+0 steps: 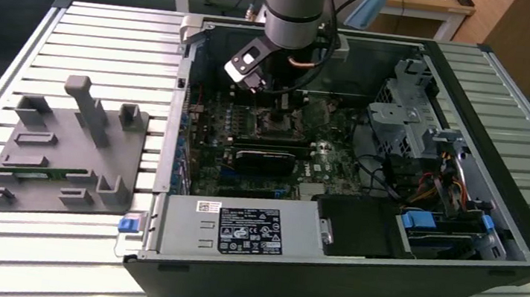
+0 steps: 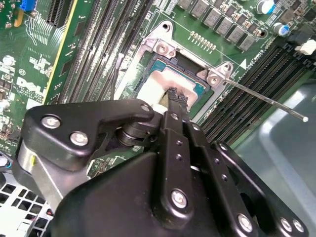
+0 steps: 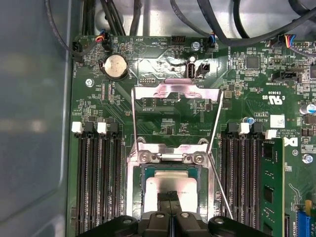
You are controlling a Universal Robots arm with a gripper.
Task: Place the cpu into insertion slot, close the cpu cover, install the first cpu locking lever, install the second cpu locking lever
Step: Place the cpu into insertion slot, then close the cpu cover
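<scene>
— What is hard to make out?

— In the exterior view the arm [image 1: 296, 10] stands over the socket inside the open computer case [image 1: 493, 249] on the slatted metal bench [image 1: 108, 33], so the chip is covered there. In the first wrist view the cpu's [image 3: 170, 183] near edge lies behind the black fingertips [image 3: 164, 200].

— And the jaws?

— Slightly open and closing, nothing between them, tips down on the cpu's pale matte top.

— Where does the cpu sit?

— Flat in the insertion slot [image 3: 170, 169]: one square chip, with a dark rim around it. The cpu cover [image 3: 175, 93], a thin silvery frame, stands raised and open beyond it.

— Counts?

— Two screws [image 3: 144, 157] on the hinge bracket, one round coin cell [image 3: 114, 66], one green memory stick [image 3: 269, 182], and two banks of long black memory slots [image 3: 101, 182], one on either side. In the second wrist view one thin steel rod [image 2: 266, 101] slants out from the socket's corner. I cannot tell whether the fine lines beside the raised cover are levers.
</scene>
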